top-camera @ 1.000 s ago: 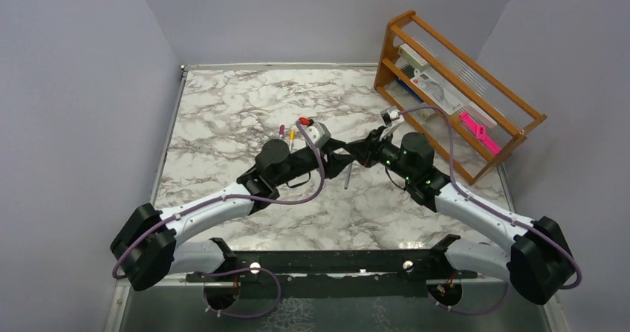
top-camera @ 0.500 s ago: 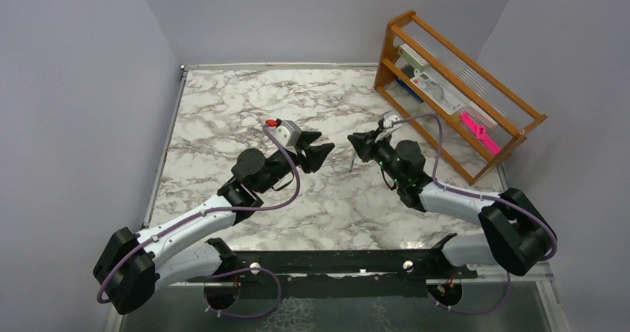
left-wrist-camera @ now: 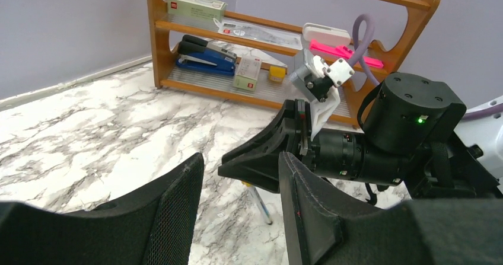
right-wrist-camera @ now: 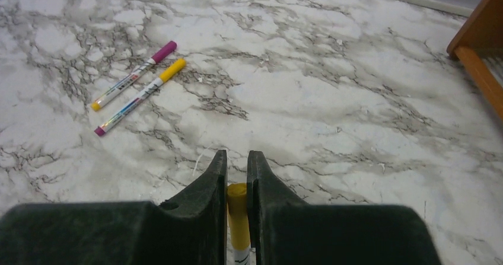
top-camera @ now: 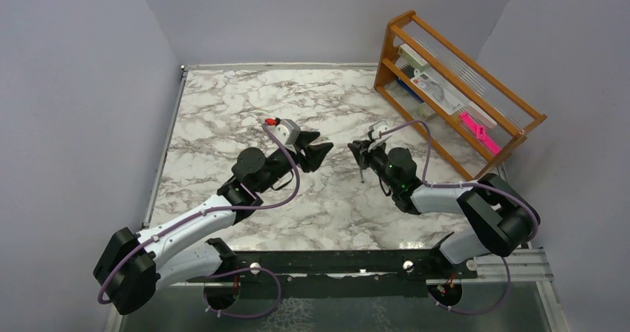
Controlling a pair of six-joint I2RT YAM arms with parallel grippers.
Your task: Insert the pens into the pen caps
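Note:
My right gripper [right-wrist-camera: 237, 158] is shut on the yellow cap [right-wrist-camera: 237, 211] of a capped pen. The pen's silver body [left-wrist-camera: 260, 203] hangs down from it, tip at the marble table, and also shows in the top view [top-camera: 361, 172]. My left gripper [left-wrist-camera: 240, 158] is open and empty, facing the right gripper [top-camera: 356, 152] across a small gap; in the top view it [top-camera: 316, 154] sits left of centre. Two more pens lie side by side on the table, one with a magenta cap [right-wrist-camera: 163, 51], one with a yellow cap [right-wrist-camera: 172, 69]. No loose cap is in view.
A wooden rack [top-camera: 453, 87] stands at the back right, holding a blue stapler [left-wrist-camera: 204, 54], small boxes and a flat pink object [top-camera: 475, 130]. Grey walls close in the table [top-camera: 223, 116] at the left, back and right.
The two grippers, close together at mid-table a second ago, have drawn apart. The left arm pulled back to the left. The right arm drew in, keeping the pen hanging from its jaws.

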